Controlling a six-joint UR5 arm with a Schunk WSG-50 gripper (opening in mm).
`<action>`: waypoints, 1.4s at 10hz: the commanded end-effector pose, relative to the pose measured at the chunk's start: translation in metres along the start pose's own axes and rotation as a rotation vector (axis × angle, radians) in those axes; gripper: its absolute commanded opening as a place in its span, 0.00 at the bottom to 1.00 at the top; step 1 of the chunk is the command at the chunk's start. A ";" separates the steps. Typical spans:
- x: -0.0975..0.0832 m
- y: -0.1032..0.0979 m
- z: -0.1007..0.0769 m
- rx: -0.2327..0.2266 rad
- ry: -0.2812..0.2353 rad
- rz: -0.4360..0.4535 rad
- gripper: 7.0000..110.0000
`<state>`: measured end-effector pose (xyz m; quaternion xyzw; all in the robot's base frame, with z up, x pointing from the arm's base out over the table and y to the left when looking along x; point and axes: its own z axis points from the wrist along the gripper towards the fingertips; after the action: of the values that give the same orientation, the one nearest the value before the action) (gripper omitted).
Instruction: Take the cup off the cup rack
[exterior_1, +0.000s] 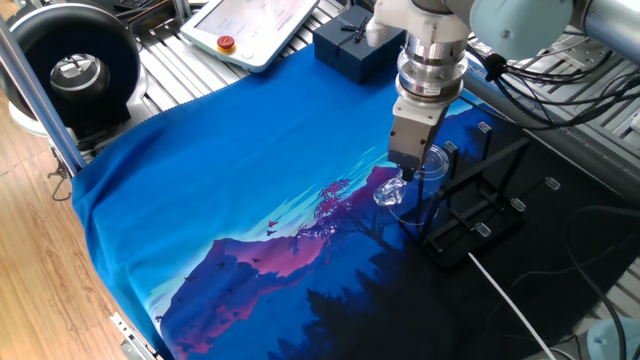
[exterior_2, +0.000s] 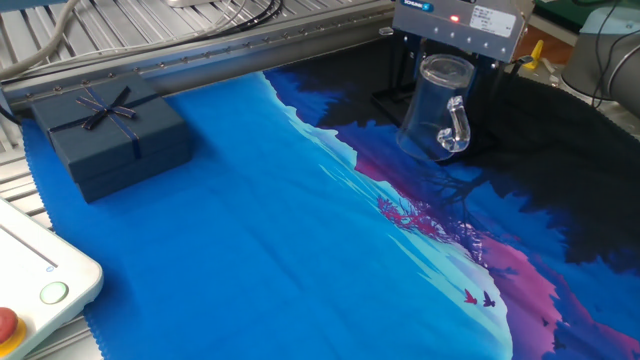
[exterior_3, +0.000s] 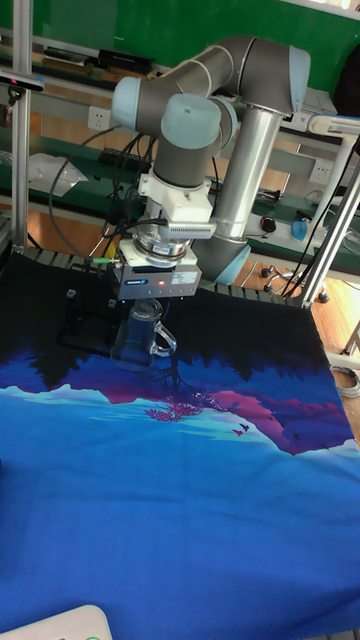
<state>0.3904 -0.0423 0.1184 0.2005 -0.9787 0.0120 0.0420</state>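
Cup (exterior_2: 436, 108): clear glass mug, upright, handle toward the blue cloth (exterior_2: 250, 230), clamped at its rim by the gripper (exterior_2: 447, 62). Held just beside the rack (exterior_1: 475, 205); whether it touches the cloth cannot be told. Box (exterior_2: 105, 135): well apart.

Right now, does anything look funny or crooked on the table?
The glass mug hangs in the gripper beside the black cup rack, off the cloth. That fits being carried. Nothing looks spilled or broken.
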 end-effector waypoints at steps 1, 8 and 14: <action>-0.002 0.003 -0.008 -0.015 0.003 0.003 0.57; -0.011 0.001 -0.046 -0.038 0.008 -0.031 0.57; -0.021 -0.008 -0.068 -0.042 0.021 -0.056 0.57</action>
<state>0.4109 -0.0408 0.1739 0.2229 -0.9732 -0.0016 0.0570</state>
